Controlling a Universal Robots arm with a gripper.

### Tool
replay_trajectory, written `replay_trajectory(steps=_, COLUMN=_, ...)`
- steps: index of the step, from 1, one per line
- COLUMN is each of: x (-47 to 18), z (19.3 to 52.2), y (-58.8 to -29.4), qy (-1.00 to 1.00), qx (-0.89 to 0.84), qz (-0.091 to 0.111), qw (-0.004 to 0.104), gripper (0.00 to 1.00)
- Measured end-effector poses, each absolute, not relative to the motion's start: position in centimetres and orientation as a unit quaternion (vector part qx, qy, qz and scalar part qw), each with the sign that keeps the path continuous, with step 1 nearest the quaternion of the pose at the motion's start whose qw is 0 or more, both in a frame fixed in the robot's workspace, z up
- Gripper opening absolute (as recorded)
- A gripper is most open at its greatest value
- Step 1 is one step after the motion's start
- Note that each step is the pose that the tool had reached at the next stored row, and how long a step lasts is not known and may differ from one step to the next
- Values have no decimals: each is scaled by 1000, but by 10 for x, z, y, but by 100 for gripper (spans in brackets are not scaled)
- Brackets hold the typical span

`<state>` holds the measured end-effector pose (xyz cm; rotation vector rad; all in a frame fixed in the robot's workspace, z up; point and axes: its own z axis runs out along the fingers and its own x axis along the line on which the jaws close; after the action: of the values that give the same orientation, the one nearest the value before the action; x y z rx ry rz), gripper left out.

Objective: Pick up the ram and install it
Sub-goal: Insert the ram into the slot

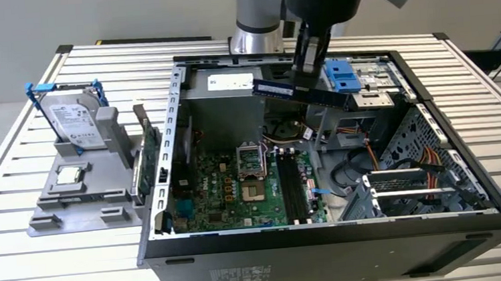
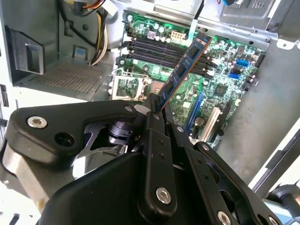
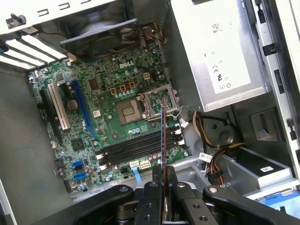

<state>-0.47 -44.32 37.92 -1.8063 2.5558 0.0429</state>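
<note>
A slatted bench [image 1: 64,276] carries the open computer case [image 1: 331,258], its green motherboard [image 1: 237,195] exposed. Over it the pincer [image 1: 307,82] is clamped tight on the ram [image 1: 272,88], which hangs in the air above the black memory slots [image 3: 136,147].

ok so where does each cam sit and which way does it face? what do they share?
Exterior view: off the arm, raised, looking down into the open computer case; shows the arm and the gripper holding the ram.
Second wrist view: at the wrist, looking along the gripper and the ram to the motherboard.
First wrist view: at the wrist, looking past the gripper at the motherboard, ram edge-on.
Shared: both wrist views show the gripper, ram and memory slots.
</note>
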Motion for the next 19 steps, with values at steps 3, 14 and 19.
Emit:
replay_trajectory(steps=3, x=-5, z=379, y=-443, qy=822, qx=-569, qz=14, qw=6, gripper=0)
replay_trajectory(steps=14, x=-4, z=379, y=-443, qy=842, qx=-540, qz=13, qw=6, gripper=0)
replay_trajectory(steps=19, x=-4, z=379, y=-443, qy=851, qx=-526, qz=13, qw=7, gripper=0)
